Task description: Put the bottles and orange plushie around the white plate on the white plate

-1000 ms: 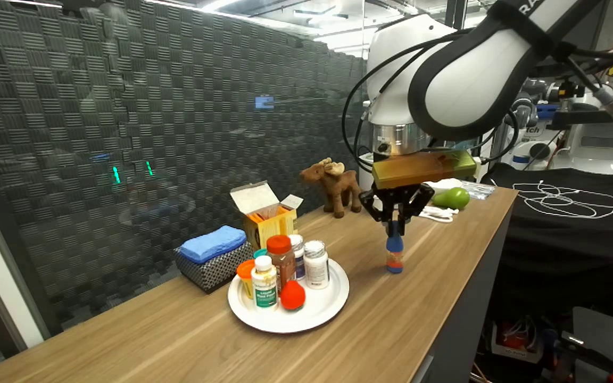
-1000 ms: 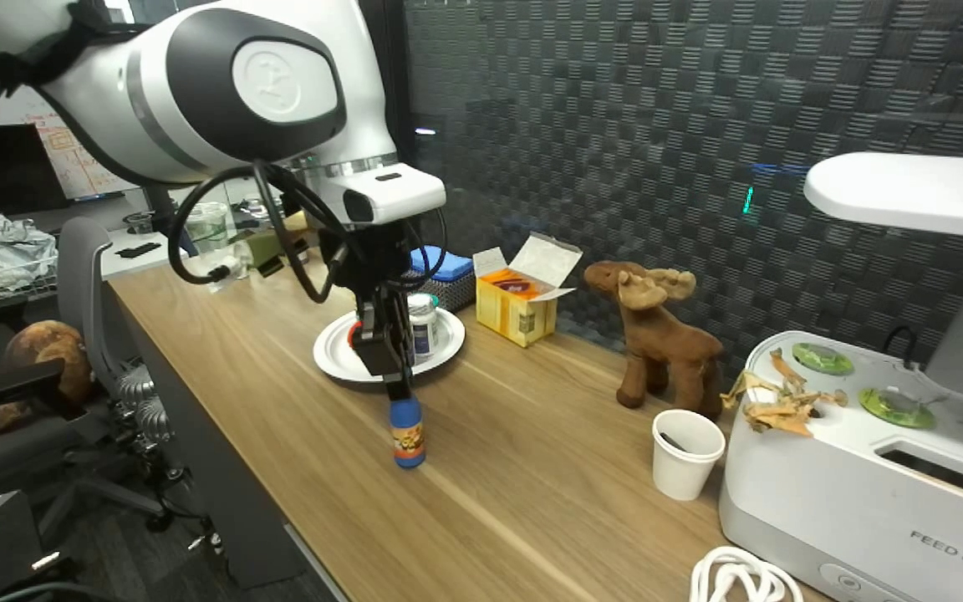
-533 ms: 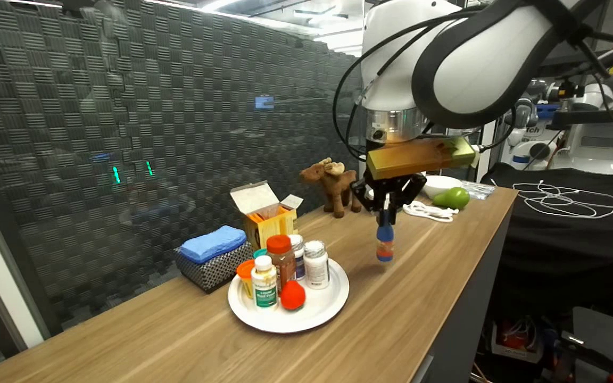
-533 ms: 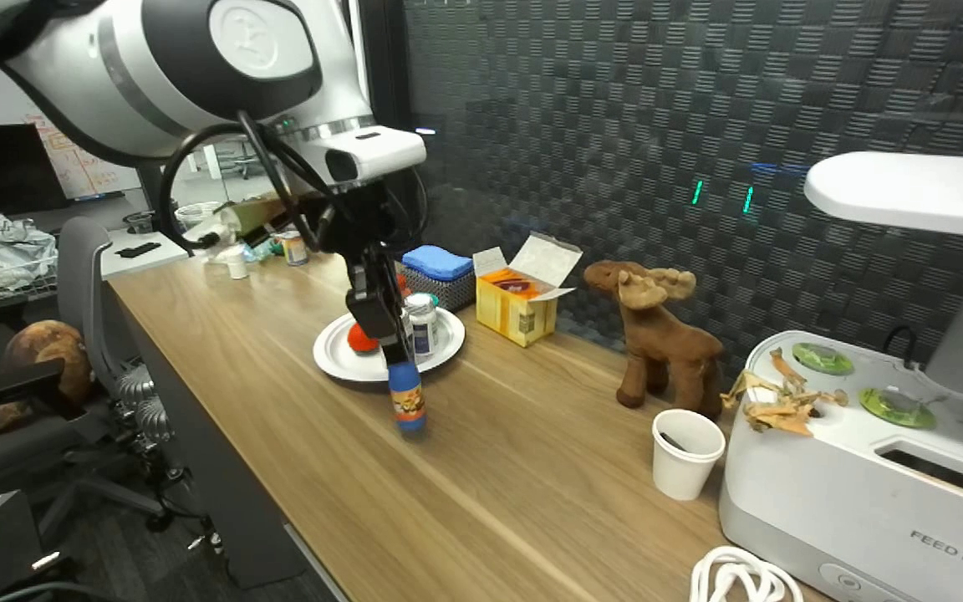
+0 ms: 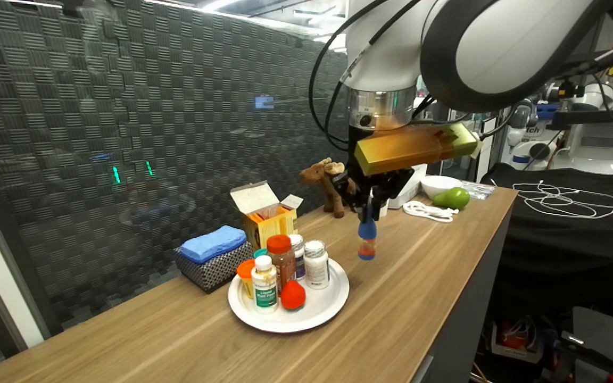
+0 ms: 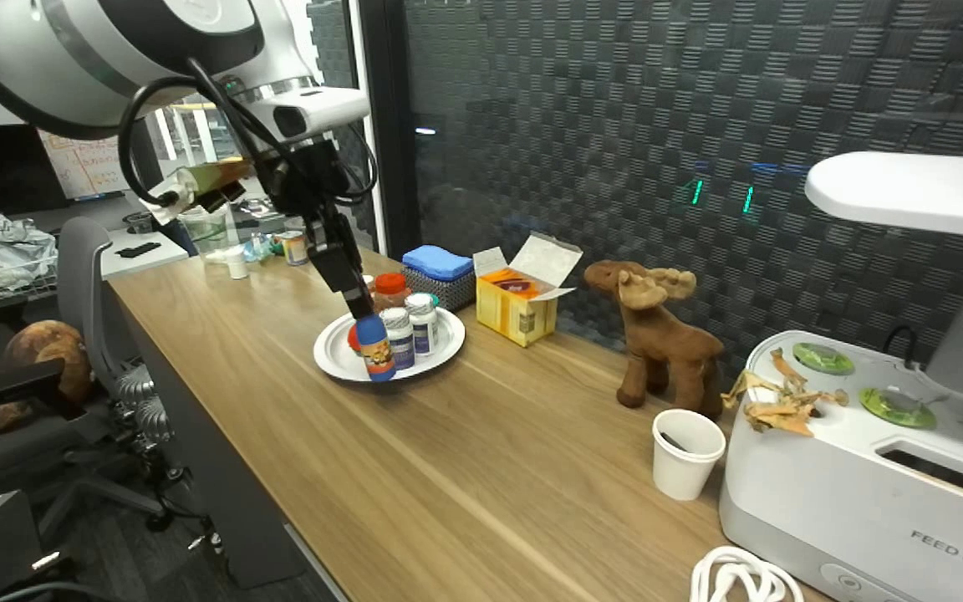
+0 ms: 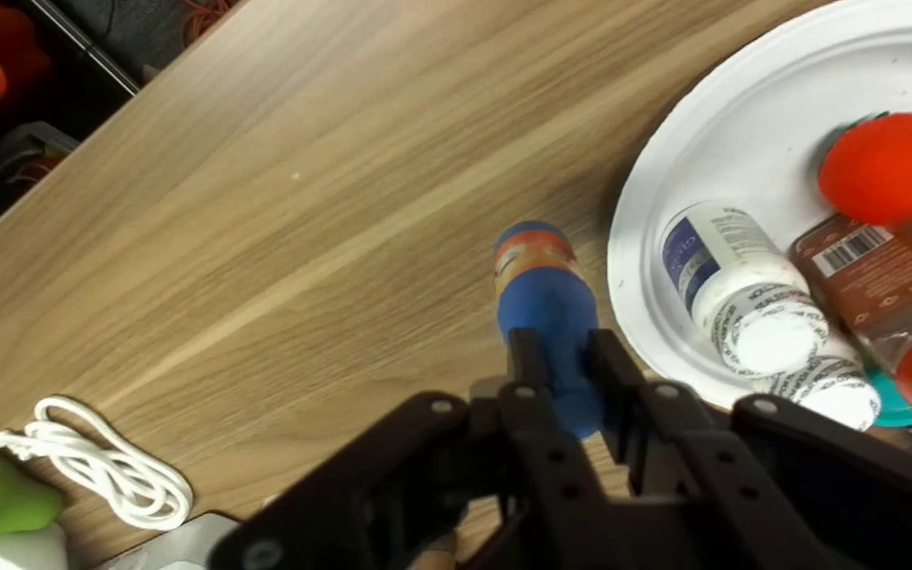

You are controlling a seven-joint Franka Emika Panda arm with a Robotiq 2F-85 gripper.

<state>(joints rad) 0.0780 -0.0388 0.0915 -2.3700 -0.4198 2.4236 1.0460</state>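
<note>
- White plate (image 5: 320, 314): smooth, matt, paper-like.
- Under the plate, table (image 5: 418, 276): smooth, low-sheen, wood-grained.
- On the plate, white bottles (image 6: 422, 322): smooth plastic.
- On the plate, brownish-orange bottle (image 5: 283, 264): see-through, glossy plastic.
- On the plate, orange plushie (image 5: 292, 296): soft-looking, matt.
- Just beside the plate, blue bottle (image 7: 547, 305): smooth plastic.
- Near the plate, yellow box (image 6: 505, 311): thin, printed card.
- Well apart from the plate, brown plush toy (image 6: 661, 339): fuzzy, matt.

4 bottles (image 5: 265, 290) on 1 plate (image 5: 320, 314); 1 blue bottle (image 5: 367, 233); 1 orange plushie (image 5: 292, 296)
</note>
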